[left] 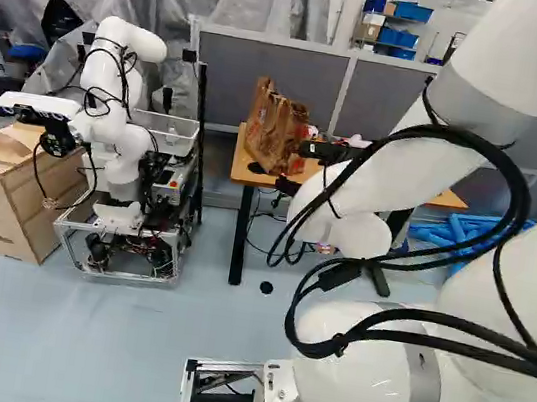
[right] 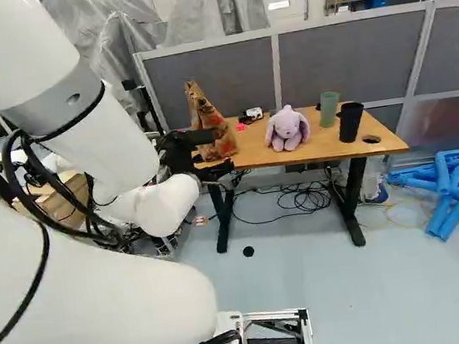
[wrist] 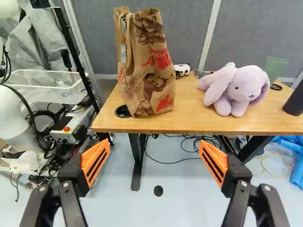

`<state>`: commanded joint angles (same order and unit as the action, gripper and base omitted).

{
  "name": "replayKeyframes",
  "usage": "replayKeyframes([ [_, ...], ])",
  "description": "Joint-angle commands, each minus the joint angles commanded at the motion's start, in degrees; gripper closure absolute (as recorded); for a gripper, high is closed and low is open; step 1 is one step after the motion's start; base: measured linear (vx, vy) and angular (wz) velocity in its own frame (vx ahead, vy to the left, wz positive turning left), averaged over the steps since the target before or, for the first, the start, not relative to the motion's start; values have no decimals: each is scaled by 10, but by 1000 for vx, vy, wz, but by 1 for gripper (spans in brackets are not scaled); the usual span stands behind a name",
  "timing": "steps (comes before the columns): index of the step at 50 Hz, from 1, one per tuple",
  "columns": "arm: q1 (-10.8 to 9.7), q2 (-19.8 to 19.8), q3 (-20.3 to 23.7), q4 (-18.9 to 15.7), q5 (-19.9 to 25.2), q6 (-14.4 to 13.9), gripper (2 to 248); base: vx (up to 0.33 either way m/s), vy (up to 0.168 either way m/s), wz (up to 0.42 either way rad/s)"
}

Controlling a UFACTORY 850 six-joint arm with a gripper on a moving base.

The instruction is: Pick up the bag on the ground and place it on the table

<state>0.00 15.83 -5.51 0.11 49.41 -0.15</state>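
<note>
As I look out along my hand [right: 226, 148], I see it released, its fingers [wrist: 95, 161] spread wide apart. Ahead of it I have the near edge of the wooden table [wrist: 189, 109], and the brown paper bag [wrist: 152, 71] stands upright on that top, in front of the hand and apart from it. Farther along the table, toward the hand's right, I see the lilac plush rabbit [wrist: 242, 87] sitting near a black cup [wrist: 295, 99] and a green cup [wrist: 274, 69]. Behind the table, I make out the grey partition [wrist: 189, 23].
</note>
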Motion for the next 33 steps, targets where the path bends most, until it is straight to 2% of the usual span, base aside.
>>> replayKeyframes([
  [33,0,2,5,-1,6,1,3,0,0,0],
])
